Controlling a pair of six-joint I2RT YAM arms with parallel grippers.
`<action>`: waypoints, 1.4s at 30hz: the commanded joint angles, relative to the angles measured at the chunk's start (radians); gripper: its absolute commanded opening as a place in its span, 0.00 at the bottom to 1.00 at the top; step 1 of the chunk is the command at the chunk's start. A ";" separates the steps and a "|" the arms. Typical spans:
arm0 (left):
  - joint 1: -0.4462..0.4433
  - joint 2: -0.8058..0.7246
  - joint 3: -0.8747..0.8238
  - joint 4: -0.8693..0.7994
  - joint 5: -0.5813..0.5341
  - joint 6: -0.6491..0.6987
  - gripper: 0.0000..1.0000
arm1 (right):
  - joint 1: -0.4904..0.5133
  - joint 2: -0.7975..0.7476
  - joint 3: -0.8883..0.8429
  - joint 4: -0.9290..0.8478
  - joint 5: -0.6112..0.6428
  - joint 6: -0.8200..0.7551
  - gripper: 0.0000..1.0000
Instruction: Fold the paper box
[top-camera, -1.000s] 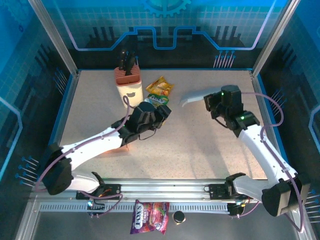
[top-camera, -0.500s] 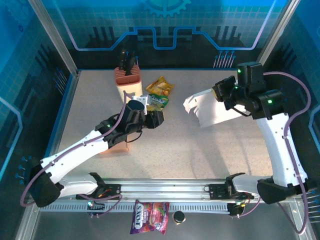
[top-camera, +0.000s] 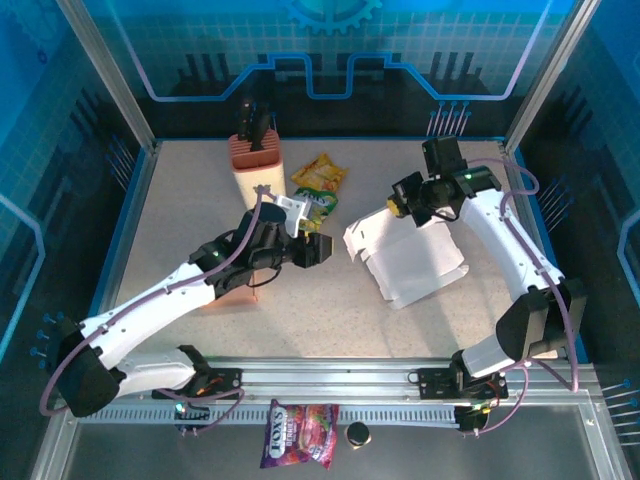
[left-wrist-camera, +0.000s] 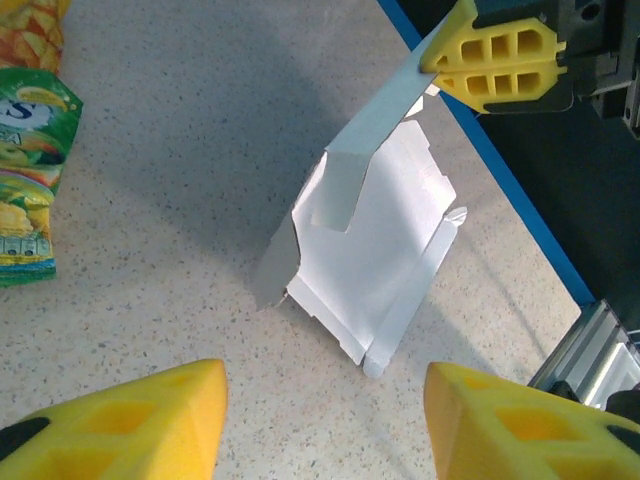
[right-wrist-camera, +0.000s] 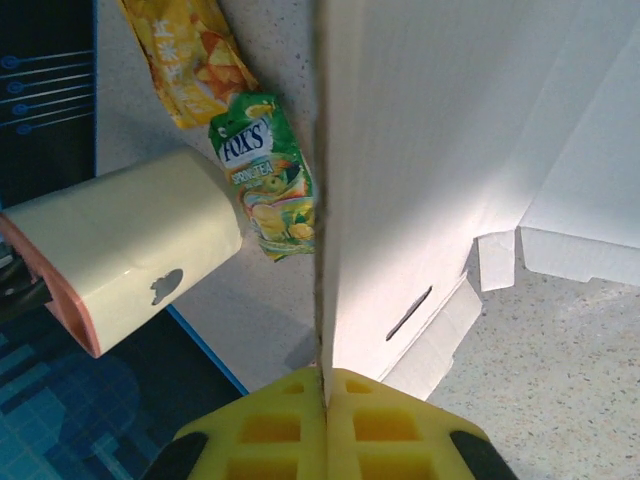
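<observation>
White flat cardboard paper box lies mid-right on the speckled beige counter, one flap raised upright. Right pincer is clamped on that flap's top edge; left pincer hangs open, empty, near the box's left side. Likely best: right anchors firmly, left comes in low, pushes a side wall up along its crease, avoids the green snack packet.
</observation>
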 joint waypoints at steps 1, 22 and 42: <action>-0.014 0.033 -0.032 0.037 0.018 0.069 0.57 | -0.007 -0.004 -0.030 0.077 -0.044 0.007 0.00; -0.052 0.371 0.079 0.151 -0.173 0.176 0.60 | -0.007 -0.021 -0.068 0.071 -0.093 0.001 0.00; -0.140 0.343 0.145 0.039 -0.318 0.121 0.00 | -0.014 -0.147 -0.281 0.460 -0.004 0.023 0.43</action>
